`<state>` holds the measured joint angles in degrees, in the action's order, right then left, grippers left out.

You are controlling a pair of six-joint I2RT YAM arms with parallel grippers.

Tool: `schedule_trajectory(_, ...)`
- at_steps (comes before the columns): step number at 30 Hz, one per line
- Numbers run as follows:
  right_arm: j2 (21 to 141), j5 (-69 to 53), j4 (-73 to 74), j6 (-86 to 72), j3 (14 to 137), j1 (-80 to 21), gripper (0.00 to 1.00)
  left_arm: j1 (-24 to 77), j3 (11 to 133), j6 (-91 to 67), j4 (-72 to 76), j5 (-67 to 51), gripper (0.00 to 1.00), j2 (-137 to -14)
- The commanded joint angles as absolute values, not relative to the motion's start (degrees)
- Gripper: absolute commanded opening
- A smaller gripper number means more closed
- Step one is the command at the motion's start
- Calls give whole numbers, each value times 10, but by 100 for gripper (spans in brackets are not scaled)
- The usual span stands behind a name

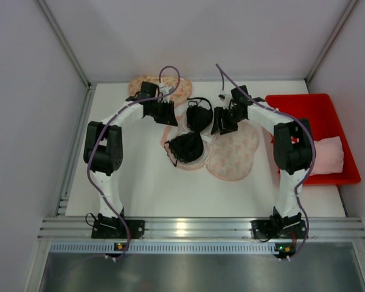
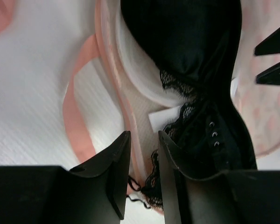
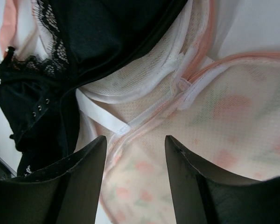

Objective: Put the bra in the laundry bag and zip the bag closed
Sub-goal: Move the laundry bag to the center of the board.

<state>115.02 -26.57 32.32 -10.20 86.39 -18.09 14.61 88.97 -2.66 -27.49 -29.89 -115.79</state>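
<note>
The black lace bra (image 1: 187,147) lies on the opened pink floral laundry bag (image 1: 234,152) at mid-table, its two cups one behind the other. My left gripper (image 1: 168,115) hangs at the bag's left edge. In the left wrist view it (image 2: 143,133) is open, with the bag's pink rim (image 2: 107,60) and a bit of lace running through the gap, beside the bra (image 2: 186,42). My right gripper (image 1: 222,125) is at the bra's right. It (image 3: 135,137) stands open over the bag's floral mesh (image 3: 214,121) near the zip seam, with the bra (image 3: 107,28) to its upper left.
A red bin (image 1: 316,115) holding a folded white cloth (image 1: 328,155) stands at the right edge. Another pink floral piece (image 1: 182,91) lies behind the left arm. A pink strap loop (image 2: 70,107) trails left of the bag. White walls close in both sides.
</note>
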Motion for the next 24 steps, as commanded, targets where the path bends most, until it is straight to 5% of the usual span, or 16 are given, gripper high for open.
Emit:
schedule_trajectory(1,1166,-275,308,-108,880,-188,54,144,940,-85,-234,-348,36,-1195)
schedule_trajectory(14,1194,-282,308,-74,875,-189,53,145,986,-127,-214,-331,36,-1284)
schedule_trajectory(21,1195,-295,305,-69,861,-190,52,142,916,-115,-214,-340,5,-1249)
schedule_trajectory(24,1181,-305,295,-69,829,-199,52,138,867,-106,-214,-344,0,-1217)
